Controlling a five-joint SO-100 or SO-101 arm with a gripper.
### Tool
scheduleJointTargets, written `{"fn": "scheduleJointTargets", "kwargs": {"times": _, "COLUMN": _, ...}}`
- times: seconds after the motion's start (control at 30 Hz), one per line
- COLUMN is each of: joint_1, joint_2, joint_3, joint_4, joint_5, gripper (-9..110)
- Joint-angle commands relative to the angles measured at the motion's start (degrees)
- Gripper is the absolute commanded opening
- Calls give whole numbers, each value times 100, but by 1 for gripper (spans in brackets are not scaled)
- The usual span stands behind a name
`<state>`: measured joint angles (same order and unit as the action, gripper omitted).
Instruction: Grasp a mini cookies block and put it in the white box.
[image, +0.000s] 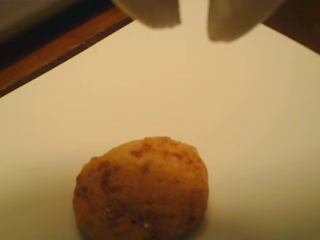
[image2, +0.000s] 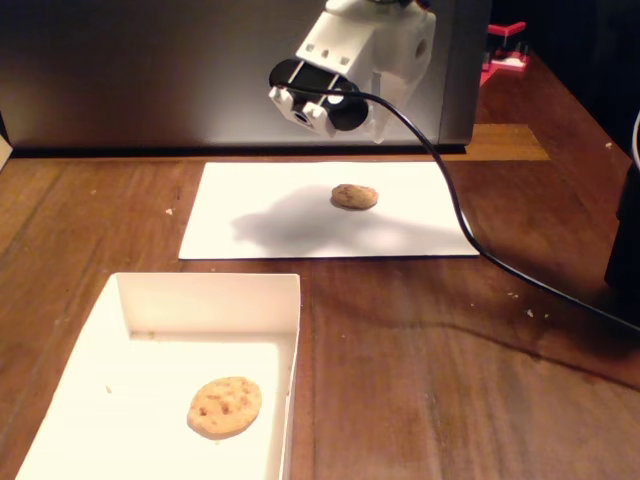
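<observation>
1. Where the fixed view shows the near left of the wooden table (image2: 420, 340), the white box (image2: 210, 300) stands open with one round, golden-brown cookie in the box (image2: 224, 406) lying flat on its floor.
2. Farther back, a flat white paper sheet (image2: 260, 215) carries the second cookie (image2: 354, 196), a small brown-speckled mound; close up in the wrist view (image: 142, 192) it looks rough and crumbly. Two cookies show in all, one box, one sheet.
3. The gripper (image: 194, 22) hangs above the sheet, its two white fingers (image: 155, 14) apart and holding nothing.
4. A black cable (image2: 470, 240) runs right across the table.
</observation>
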<state>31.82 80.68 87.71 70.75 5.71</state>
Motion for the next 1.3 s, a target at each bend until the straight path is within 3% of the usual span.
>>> {"fn": "scheduleJointTargets", "kwargs": {"times": 0.0, "joint_1": -105, "joint_2": 457, "joint_3": -396, "joint_4": 53, "joint_5": -18, "gripper": 0}}
{"fn": "scheduleJointTargets", "kwargs": {"times": 0.73, "joint_1": 35, "joint_2": -650, "joint_3": -1336, "joint_4": 246, "joint_5": 237, "gripper": 0}}
{"fn": "scheduleJointTargets", "kwargs": {"times": 1.03, "joint_1": -35, "joint_2": -694, "joint_3": -1266, "joint_4": 299, "joint_5": 220, "gripper": 38}}
{"fn": "scheduleJointTargets", "kwargs": {"times": 1.27, "joint_1": -53, "joint_2": -782, "joint_3": -1239, "joint_4": 369, "joint_5": 255, "gripper": 42}}
